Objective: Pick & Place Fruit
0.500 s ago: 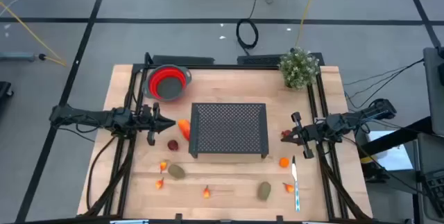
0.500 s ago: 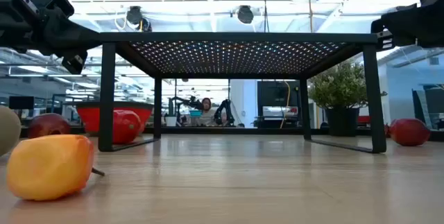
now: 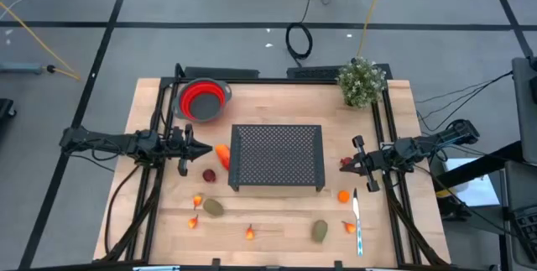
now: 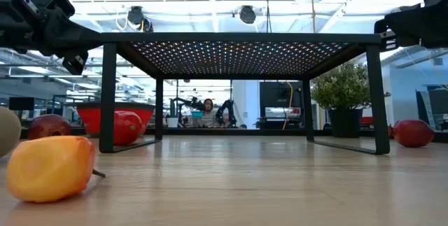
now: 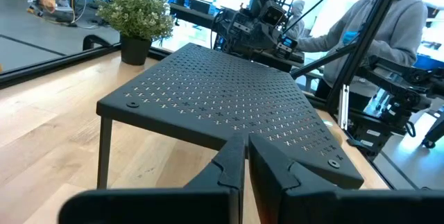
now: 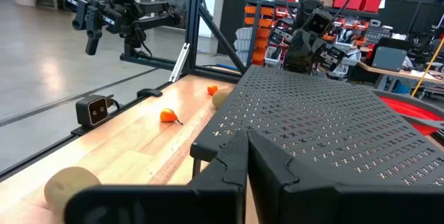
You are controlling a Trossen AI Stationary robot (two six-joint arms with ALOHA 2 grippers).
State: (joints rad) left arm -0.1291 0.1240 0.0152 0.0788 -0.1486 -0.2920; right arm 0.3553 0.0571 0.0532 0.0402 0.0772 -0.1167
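At the middle of the table (image 3: 277, 212) we see a black perforated rack (image 3: 277, 158), with the left gripper (image 3: 204, 148) hovering just off its left side, fingers together and holding nothing. The right gripper (image 3: 346, 163) hangs off the rack's right side, fingers likewise pressed together and empty. The fruit lies scattered: a long orange piece (image 3: 222, 155) beside the rack's left edge, a dark red round one (image 3: 209, 174) near it, two brownish-green ovals (image 3: 214, 208) along the front. A small red piece (image 3: 345, 162) lies on the table below the right gripper's tip, well clear of it.
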